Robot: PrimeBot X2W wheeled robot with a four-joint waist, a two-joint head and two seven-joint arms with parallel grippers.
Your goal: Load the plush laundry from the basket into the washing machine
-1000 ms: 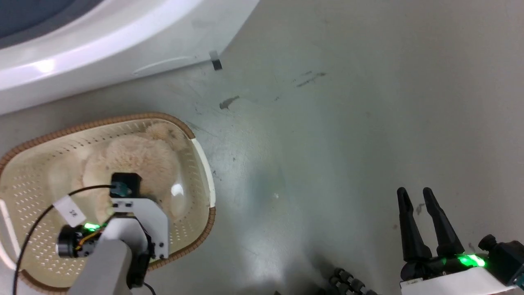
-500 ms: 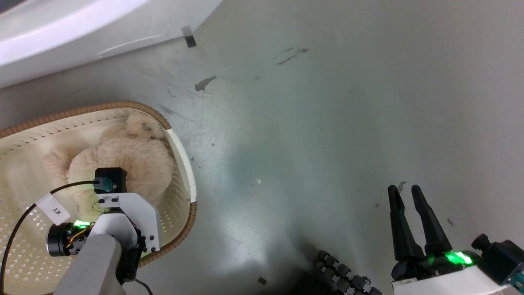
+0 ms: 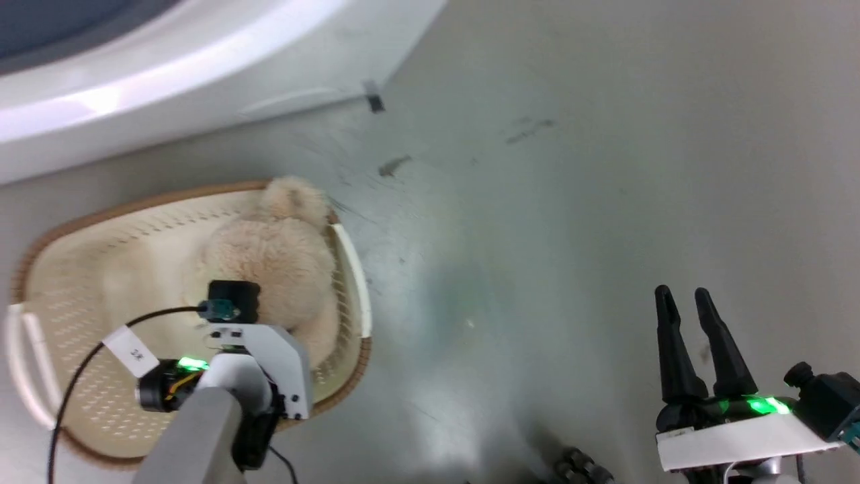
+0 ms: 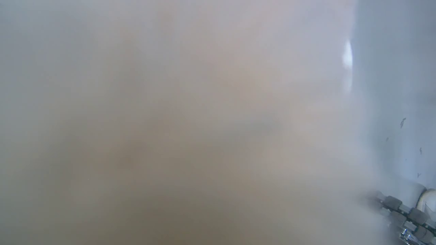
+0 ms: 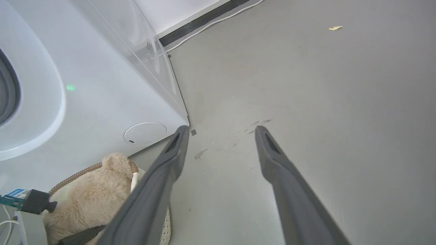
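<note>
The left gripper, fingers closed in its pile, holds the plush laundry at the right end of the basket. A fur-only pinch could slip, or a limb could snag the rim. Its long axis points its knobby end toward the washing machine; the right gripper has its fingers apart.

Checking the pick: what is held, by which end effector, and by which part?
Left end effector: shut on the plush laundry, on its near side; exact spot hidden. Right end effector: open, empty.
</note>
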